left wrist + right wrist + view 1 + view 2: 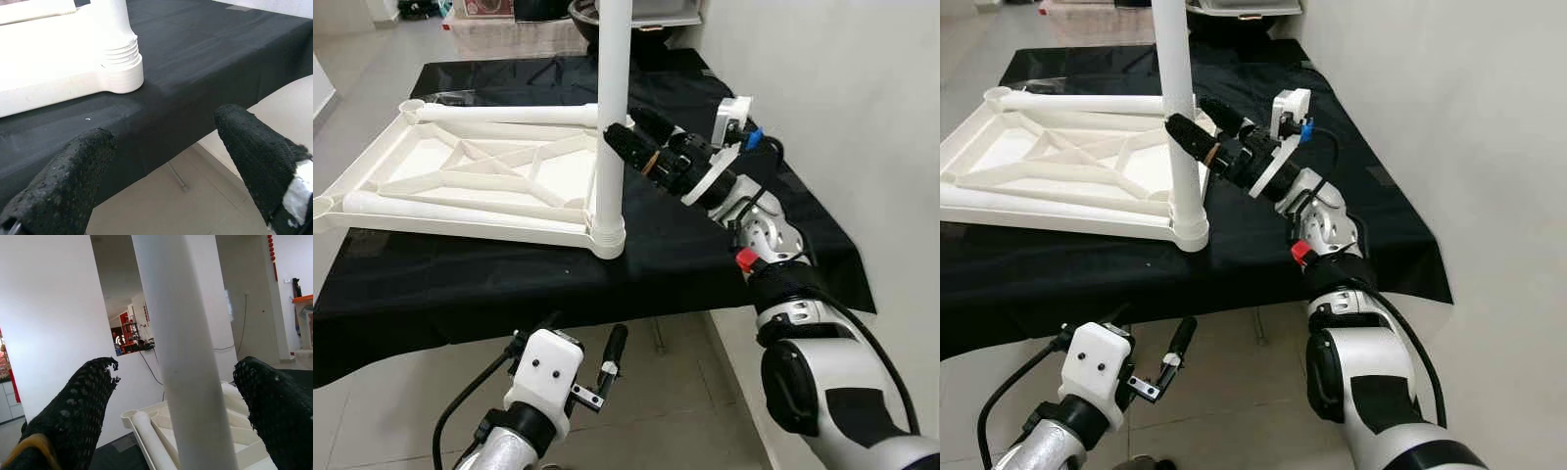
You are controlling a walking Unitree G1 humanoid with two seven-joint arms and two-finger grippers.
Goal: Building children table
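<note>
**Supervisor:** Where are you standing with the table?

**Operator:** I'm working with the right gripper (619, 140); its two black fingers are straddling the upright leg (612, 117), spread apart with a gap showing on either side of the tube in the wrist view, so I'm not clamping it. The left gripper (607, 367) is hanging open below the table edge, around seven o'clock from the leg, and I'm leaving it idle.

**Supervisor:** And the leg itself?

**Operator:** It's standing in the corner socket (607, 238) of the tabletop frame (460, 181), which is lying upside down on the black cloth (685, 255), at nine o'clock from my gripper. I'm judging that this leg is in, though I can't tell how firmly it's seated.

**Supervisor:** What's left?

**Operator:** I'm seeing open sockets at the other corners, like the far one (412, 105), so I'm reckoning three legs remain. Two more white tubes, one at the far edge (509, 115) and one at the near edge (460, 208), are lying along the frame.

**Supervisor:** How's the piece looking?

**Operator:** White plastic, cross-braced ribs underneath, a ribbed collar at the socket; it's looking light and rigid
</note>
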